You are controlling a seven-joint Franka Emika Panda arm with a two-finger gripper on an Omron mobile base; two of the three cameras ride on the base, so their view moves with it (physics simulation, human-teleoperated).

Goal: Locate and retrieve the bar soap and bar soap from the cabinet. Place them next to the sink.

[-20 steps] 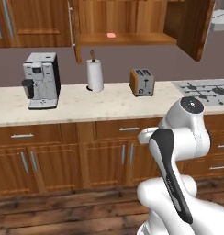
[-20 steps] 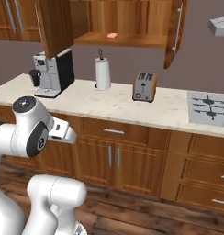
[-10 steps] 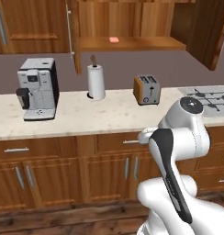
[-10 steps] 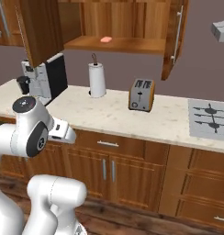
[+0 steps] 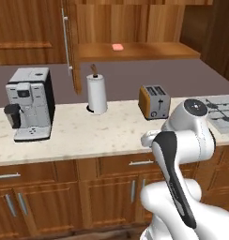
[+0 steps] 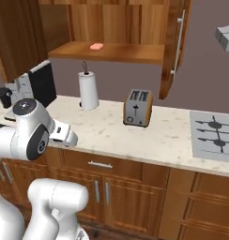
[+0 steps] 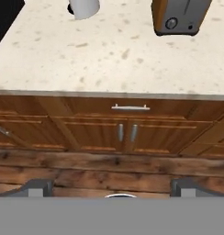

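Note:
One salmon-pink bar soap (image 5: pixel 117 47) (image 6: pixel 96 46) lies flat on the plank shelf of the open wall cabinet (image 5: pixel 135 50) (image 6: pixel 111 51), above the paper towel roll. Both cabinet doors stand swung outward, each with a long silver handle (image 5: pixel 65 42) (image 6: pixel 178 42). My gripper (image 7: pixel 113 188) is open with nothing between its fingertips (image 7: pixel 38 186). It hangs low in front of the counter, facing the lower cabinet fronts, far below the shelf. The sink is out of view.
On the speckled counter (image 5: pixel 88 136) (image 6: pixel 135 136) stand a coffee machine (image 5: pixel 29 103) (image 6: pixel 27 89), a paper towel roll (image 5: pixel 96 93) (image 6: pixel 88 90) and a toaster (image 5: pixel 154 101) (image 6: pixel 137 108). A stovetop (image 5: pixel 219 110) (image 6: pixel 212 136) lies to the right. Drawers with short handles (image 7: pixel 130 108) sit below.
Both base views have shifted: the base has driven closer to the counter, so the cabinet and shelf look larger. The soap stays on the shelf.

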